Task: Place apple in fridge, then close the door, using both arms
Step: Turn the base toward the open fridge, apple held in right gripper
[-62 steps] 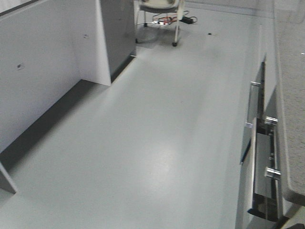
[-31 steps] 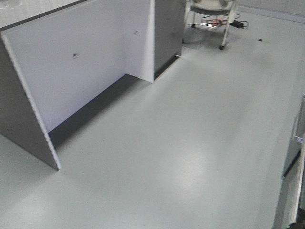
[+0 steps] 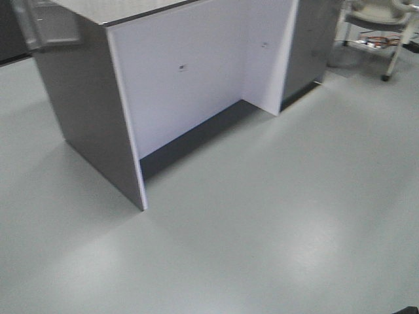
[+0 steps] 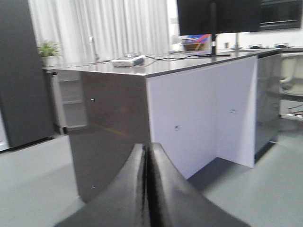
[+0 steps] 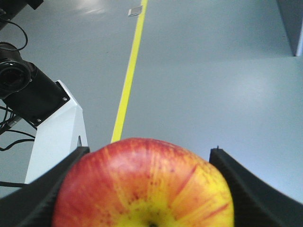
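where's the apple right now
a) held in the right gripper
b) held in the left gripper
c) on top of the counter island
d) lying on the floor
a: in the right wrist view the apple sits clamped inside the right gripper, with only the grey floor beyond it.
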`<state>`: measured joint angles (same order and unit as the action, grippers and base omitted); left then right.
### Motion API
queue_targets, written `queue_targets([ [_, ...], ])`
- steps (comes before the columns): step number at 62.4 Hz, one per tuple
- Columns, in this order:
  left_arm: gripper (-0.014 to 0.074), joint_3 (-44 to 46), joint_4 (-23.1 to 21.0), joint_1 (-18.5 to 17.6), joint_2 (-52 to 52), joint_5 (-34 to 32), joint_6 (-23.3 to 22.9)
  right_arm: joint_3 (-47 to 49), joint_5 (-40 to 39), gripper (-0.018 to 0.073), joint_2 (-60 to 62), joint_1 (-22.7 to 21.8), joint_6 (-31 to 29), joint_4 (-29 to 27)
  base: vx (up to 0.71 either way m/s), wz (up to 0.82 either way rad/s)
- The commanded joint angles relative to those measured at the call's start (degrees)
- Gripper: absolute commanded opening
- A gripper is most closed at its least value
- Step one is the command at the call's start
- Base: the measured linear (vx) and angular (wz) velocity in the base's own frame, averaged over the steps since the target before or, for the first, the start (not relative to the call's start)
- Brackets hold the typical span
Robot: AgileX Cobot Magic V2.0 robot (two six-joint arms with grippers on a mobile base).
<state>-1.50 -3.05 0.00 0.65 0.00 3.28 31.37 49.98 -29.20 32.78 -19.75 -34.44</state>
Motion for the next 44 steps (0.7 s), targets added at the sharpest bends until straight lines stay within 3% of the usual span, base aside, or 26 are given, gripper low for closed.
queue_targets([
  [1,-0.0006,-1.21,-0.63,0.0,0.84,-4.39,-0.12,1.45,-2.86,0.0361,-0.21,-0.1,-0.34,-1.98,-0.07,0.48],
  [44,-0.0006,-1.21,-0.63,0.0,0.84,-4.39,-0.12,1.45,-2.86,0.0361,-0.21,-0.1,-0.4,-1.98,-0.03,0.42],
])
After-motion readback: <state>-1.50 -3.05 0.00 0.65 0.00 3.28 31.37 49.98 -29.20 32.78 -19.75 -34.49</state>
